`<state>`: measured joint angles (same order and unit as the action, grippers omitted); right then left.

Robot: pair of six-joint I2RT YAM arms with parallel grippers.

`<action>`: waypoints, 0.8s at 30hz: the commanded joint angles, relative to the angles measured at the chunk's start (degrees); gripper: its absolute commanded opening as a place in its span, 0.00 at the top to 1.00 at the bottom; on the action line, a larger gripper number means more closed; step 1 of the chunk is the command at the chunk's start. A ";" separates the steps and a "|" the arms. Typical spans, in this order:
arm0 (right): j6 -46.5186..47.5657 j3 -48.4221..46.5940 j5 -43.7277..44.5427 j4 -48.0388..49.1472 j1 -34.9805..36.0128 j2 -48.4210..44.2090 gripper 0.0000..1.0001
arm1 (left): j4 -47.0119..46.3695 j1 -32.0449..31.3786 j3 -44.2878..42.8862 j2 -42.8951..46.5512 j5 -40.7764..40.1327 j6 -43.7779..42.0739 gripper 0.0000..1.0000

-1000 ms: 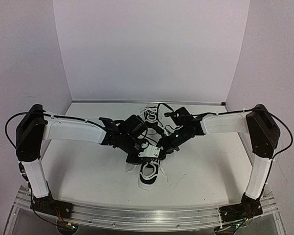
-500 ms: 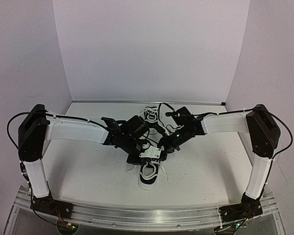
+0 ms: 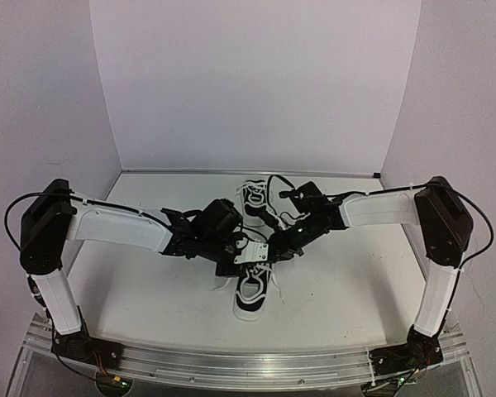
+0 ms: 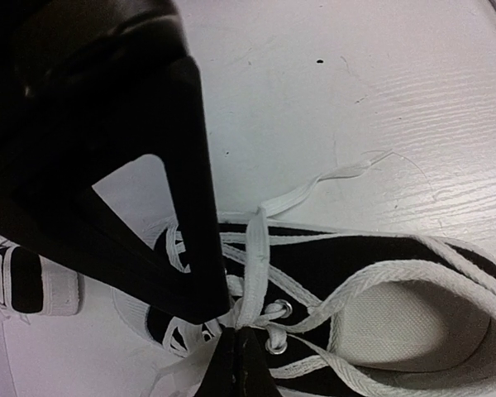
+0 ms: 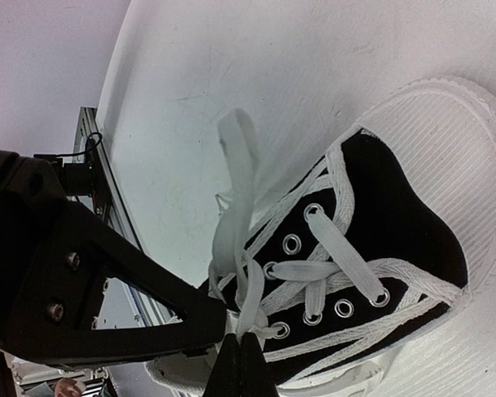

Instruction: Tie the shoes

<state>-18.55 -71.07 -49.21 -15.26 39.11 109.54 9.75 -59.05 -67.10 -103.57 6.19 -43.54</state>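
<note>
Two strands of lace (image 5: 234,194) are pinched above the near shoe (image 3: 250,296): one clamped by the left gripper (image 4: 231,332), fingers closed, one by the right gripper (image 5: 238,341), likewise closed.

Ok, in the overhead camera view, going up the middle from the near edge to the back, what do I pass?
Near to far: aluminium rail → near black sneaker → far black sneaker → back wall.
</note>
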 commanded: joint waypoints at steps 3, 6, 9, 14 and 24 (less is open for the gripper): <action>-0.97 1.04 -0.57 2.56 -0.35 -1.86 1.00 | -7.16 0.34 1.41 0.88 -3.31 5.06 1.00; -1.65 1.77 -0.81 3.69 -0.35 -2.46 1.00 | -8.75 0.34 1.67 0.26 -3.57 6.39 1.00; -2.38 2.42 -1.14 4.93 -0.34 -3.02 1.00 | -9.51 0.34 2.15 -0.36 -3.06 7.48 1.00; -4.05 3.12 -0.24 6.51 -0.35 -3.23 1.00 | -12.15 0.34 5.23 0.35 -0.31 8.83 1.00; -5.89 4.07 -1.38 9.28 -0.35 -3.86 1.00 | -17.52 0.21 8.52 -0.07 -3.54 12.49 1.00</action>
<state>-23.56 -67.61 -49.18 -8.86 39.11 108.82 -2.47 -58.92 -59.47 -103.59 4.65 -34.16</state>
